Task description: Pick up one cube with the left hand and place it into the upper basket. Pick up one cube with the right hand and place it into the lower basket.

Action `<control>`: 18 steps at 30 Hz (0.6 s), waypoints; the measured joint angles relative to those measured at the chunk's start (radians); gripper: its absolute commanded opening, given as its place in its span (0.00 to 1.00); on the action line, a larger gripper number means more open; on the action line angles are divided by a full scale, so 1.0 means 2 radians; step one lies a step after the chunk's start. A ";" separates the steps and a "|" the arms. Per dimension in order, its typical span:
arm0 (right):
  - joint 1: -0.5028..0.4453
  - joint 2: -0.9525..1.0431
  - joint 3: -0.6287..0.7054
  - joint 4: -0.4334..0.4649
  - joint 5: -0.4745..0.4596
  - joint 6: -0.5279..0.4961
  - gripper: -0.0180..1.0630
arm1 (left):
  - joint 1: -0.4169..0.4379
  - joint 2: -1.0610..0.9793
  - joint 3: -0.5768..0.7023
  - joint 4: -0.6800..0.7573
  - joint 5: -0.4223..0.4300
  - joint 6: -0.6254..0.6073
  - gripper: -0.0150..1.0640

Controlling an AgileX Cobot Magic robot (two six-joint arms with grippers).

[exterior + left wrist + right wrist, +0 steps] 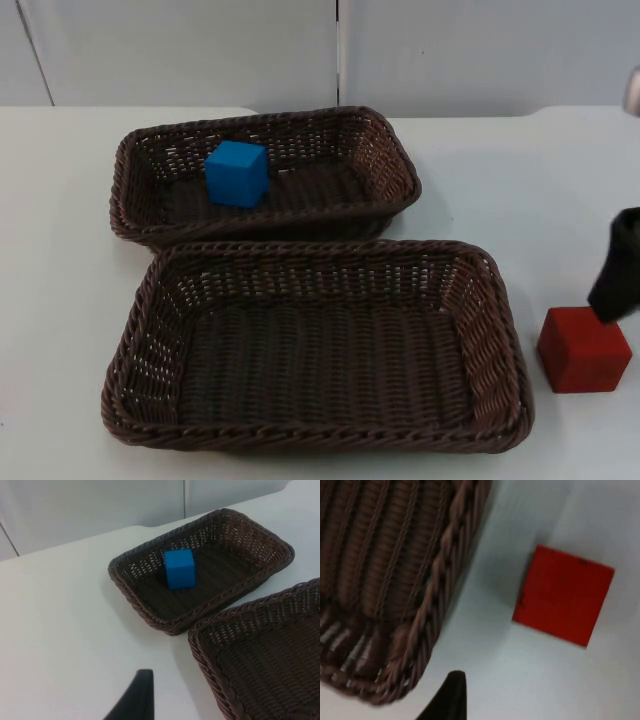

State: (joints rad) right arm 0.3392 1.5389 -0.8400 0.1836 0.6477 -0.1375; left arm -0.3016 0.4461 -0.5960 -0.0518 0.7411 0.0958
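Top view: the blue cube (237, 173) sits inside the upper basket (395, 150), toward its nine o'clock side. The lower basket (495, 300) lies just at six o'clock of the upper one, rims almost touching. The red cube (583, 349) rests on the white table (70, 280) just at three o'clock of the lower basket. The right gripper (617, 285) hangs right over the red cube's far corner; whether its fingers are spread or pressed together cannot be told. In the left wrist view a black fingertip (135, 700) of the left gripper stands over bare table near the upper basket; its spread cannot be told either.
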 measured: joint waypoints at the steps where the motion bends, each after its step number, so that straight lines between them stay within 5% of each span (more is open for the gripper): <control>1: 0.000 0.010 0.000 -0.004 -0.013 0.007 0.99 | 0.000 0.000 0.000 0.001 0.000 0.000 0.99; 18: 0.026 0.106 0.000 -0.024 -0.131 0.069 0.99 | 0.000 -0.002 0.000 0.001 -0.004 0.000 0.99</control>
State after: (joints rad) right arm 0.3904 1.7501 -0.8400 0.1357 0.3858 0.0000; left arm -0.3016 0.4424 -0.5960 -0.0499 0.7332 0.0958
